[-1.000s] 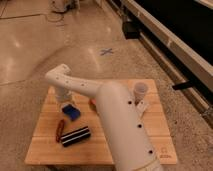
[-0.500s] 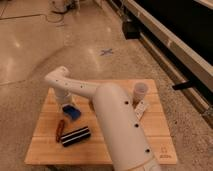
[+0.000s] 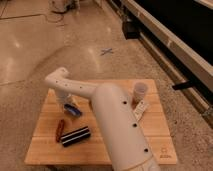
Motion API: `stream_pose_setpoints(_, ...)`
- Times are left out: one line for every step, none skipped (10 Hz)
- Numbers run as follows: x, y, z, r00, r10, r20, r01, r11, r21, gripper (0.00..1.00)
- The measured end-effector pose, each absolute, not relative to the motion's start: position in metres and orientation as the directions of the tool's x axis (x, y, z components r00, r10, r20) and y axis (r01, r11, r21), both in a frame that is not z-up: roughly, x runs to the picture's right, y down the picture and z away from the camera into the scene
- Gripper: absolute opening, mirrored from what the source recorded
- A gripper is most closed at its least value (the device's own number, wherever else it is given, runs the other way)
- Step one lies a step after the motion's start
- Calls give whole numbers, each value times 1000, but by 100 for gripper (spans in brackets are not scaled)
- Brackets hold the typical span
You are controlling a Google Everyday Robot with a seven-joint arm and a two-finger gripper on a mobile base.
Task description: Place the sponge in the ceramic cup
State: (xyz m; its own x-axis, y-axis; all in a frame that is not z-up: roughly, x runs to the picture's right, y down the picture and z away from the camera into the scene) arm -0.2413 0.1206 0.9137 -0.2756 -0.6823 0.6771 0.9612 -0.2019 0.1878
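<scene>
The dark-blue sponge lies on the left part of the wooden table. My gripper hangs from the bent white arm and sits right at the sponge's upper-left edge, partly covering it. The small white ceramic cup stands upright near the table's far right side, well away from the gripper. The arm's thick white body crosses the middle of the table and hides that part of it.
A red elongated item and a black-and-white striped bar lie at the front left, just below the sponge. A white tube lies close in front of the cup. Speckled floor surrounds the table.
The arm's elbow and gripper have dropped a little lower over the sponge. The sponge has tipped and turned under the gripper; the cup and other items have stayed where they were.
</scene>
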Motion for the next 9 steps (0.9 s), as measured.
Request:
stream_pose_setpoints(-242, 117, 912, -272, -687, 674, 962, -200, 184, 21)
stream_pose_setpoints(-244, 109, 907, -267, -697, 665, 964, -197, 181, 8)
stream_pose_setpoints(-245, 99, 903, -263, -708, 656, 965, -191, 181, 2)
stream_pose_setpoints(-246, 90, 897, -260, -717, 647, 965, -184, 184, 0)
stream_pose_setpoints(-249, 76, 888, -253, -729, 636, 967, -168, 193, 0)
stream_pose_setpoints(-251, 67, 882, -253, -735, 629, 966, -157, 205, 0)
stream_pose_setpoints(-253, 53, 874, -251, -745, 618, 965, -139, 224, 0)
stream_pose_setpoints(-256, 40, 869, -246, -757, 605, 963, -119, 243, 0)
stream_pose_setpoints(-258, 25, 865, -239, -774, 587, 960, -96, 264, 0)
